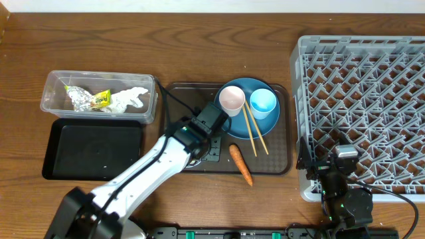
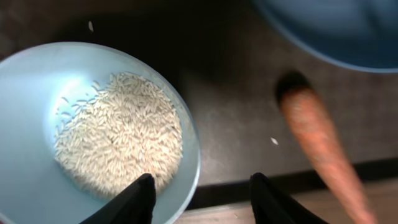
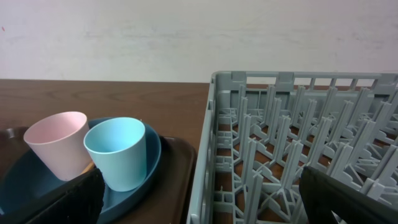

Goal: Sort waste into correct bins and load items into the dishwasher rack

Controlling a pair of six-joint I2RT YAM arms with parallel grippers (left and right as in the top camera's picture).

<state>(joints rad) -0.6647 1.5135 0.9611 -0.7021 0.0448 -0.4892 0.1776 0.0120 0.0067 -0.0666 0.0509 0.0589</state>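
In the left wrist view a light-blue bowl (image 2: 25,93) holding white rice (image 2: 118,140) sits on the dark brown serving tray (image 2: 236,106). My left gripper (image 2: 202,199) is open and is still above the bowl's rim, one finger over the inside and one over the outside. An orange carrot (image 2: 317,143) lies to its right, near the blue plate (image 2: 336,31). From overhead the arm hides the bowl. The plate (image 1: 265,124) carries a pink cup (image 1: 232,99), a light blue cup (image 1: 263,103) and chopsticks (image 1: 254,133). My right gripper (image 3: 202,177) is open at the grey rack's (image 1: 362,99) front left corner.
A clear tub (image 1: 53,106) at the left holds foil (image 1: 83,98) and tissue (image 1: 129,98). In front of it lies a black tray (image 1: 93,149). Stray rice grains (image 2: 273,141) lie on the serving tray. The carrot (image 1: 241,164) rests by that tray's front edge.
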